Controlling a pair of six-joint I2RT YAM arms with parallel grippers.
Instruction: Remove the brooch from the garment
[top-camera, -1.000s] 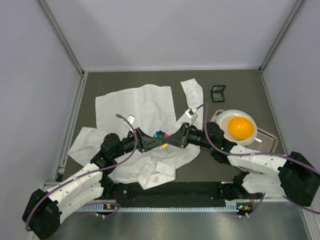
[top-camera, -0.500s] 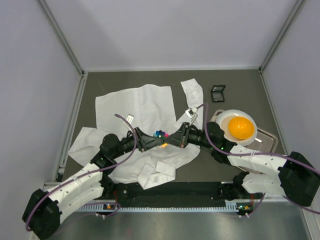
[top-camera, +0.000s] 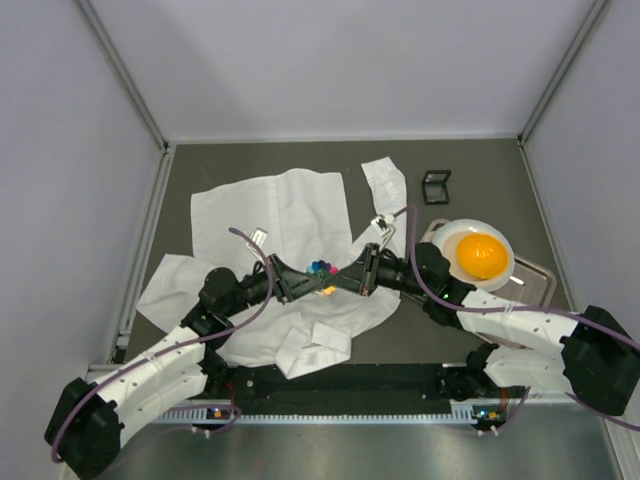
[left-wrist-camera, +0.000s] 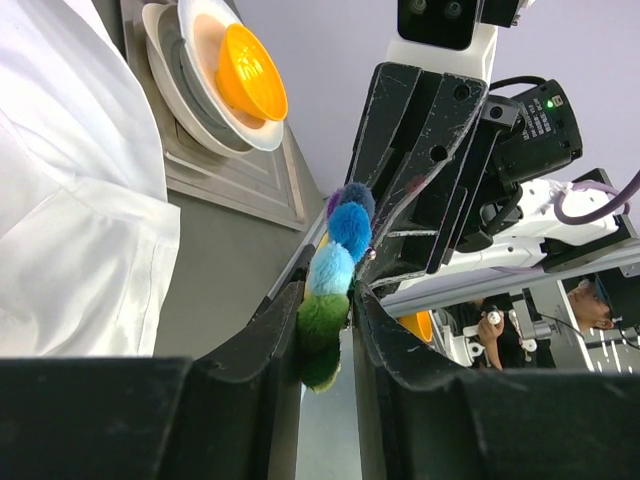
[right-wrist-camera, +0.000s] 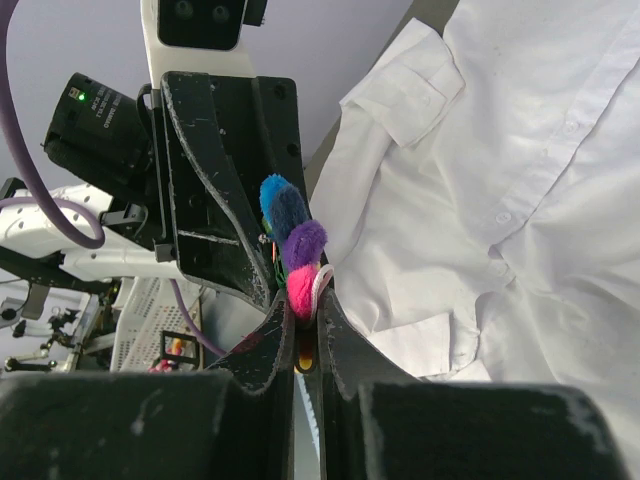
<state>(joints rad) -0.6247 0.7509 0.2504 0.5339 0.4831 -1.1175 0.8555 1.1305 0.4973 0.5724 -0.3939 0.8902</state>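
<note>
The brooch (top-camera: 321, 269), a small fuzzy flower of blue, green, purple and pink petals, is held up between both grippers above the white shirt (top-camera: 270, 210). My left gripper (left-wrist-camera: 327, 300) is shut on its green and blue petals (left-wrist-camera: 325, 300). My right gripper (right-wrist-camera: 303, 292) is shut on its pink and purple petals (right-wrist-camera: 300, 270) from the opposite side. In the top view the left gripper (top-camera: 305, 285) and the right gripper (top-camera: 345, 280) meet tip to tip at the brooch. The shirt (right-wrist-camera: 520, 170) lies spread and creased on the dark table.
A white plate with an orange bowl (top-camera: 478, 254) sits on a metal tray (top-camera: 537, 275) at the right. A small black open box (top-camera: 436, 186) lies at the back right. Grey walls close in the table on three sides.
</note>
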